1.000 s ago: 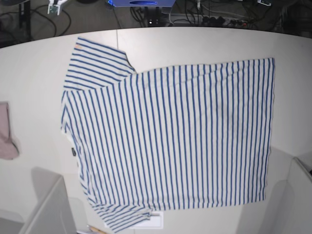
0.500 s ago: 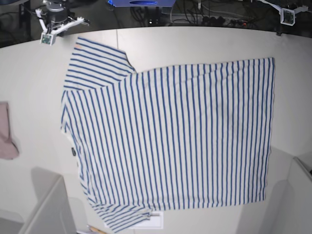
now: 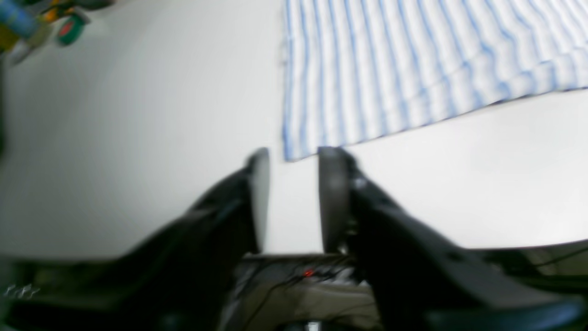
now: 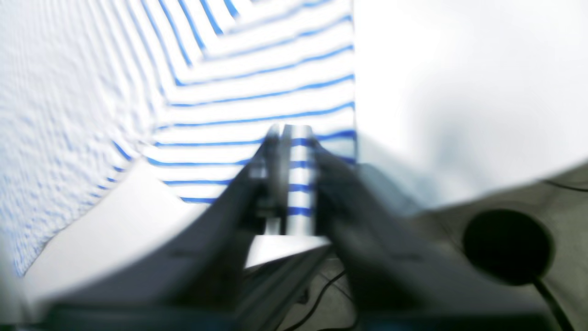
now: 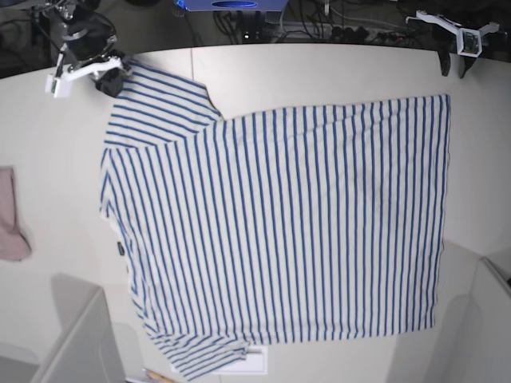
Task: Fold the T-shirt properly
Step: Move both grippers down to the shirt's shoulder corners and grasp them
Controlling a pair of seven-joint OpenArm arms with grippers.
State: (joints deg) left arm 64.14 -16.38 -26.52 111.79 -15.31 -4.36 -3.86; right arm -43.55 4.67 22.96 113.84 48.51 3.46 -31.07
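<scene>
The T-shirt point(image 5: 279, 223), white with thin blue stripes, lies spread flat on the white table point(image 5: 319, 68). Its neck is toward the left of the base view and its hem toward the right. My right gripper point(image 5: 112, 80) hovers over the far sleeve's outer corner. In the right wrist view the right gripper point(image 4: 294, 138) is blurred and nearly closed, with striped sleeve cloth point(image 4: 257, 92) showing between its fingers. My left gripper point(image 5: 453, 64) hangs just beyond the far hem corner. In the left wrist view the left gripper point(image 3: 289, 154) is open, and the shirt's corner point(image 3: 390, 69) lies right ahead of the fingertips.
A pink cloth point(image 5: 9, 215) lies at the table's left edge. Grey bins stand at the near left point(image 5: 80, 343) and near right point(image 5: 487, 319). A white card point(image 5: 254, 363) peeks out under the near sleeve. Cables and gear crowd the floor behind the far table edge.
Both arms have come in from the far edge. The right gripper has moved over the far sleeve corner, and the left has swung toward the far hem corner.
</scene>
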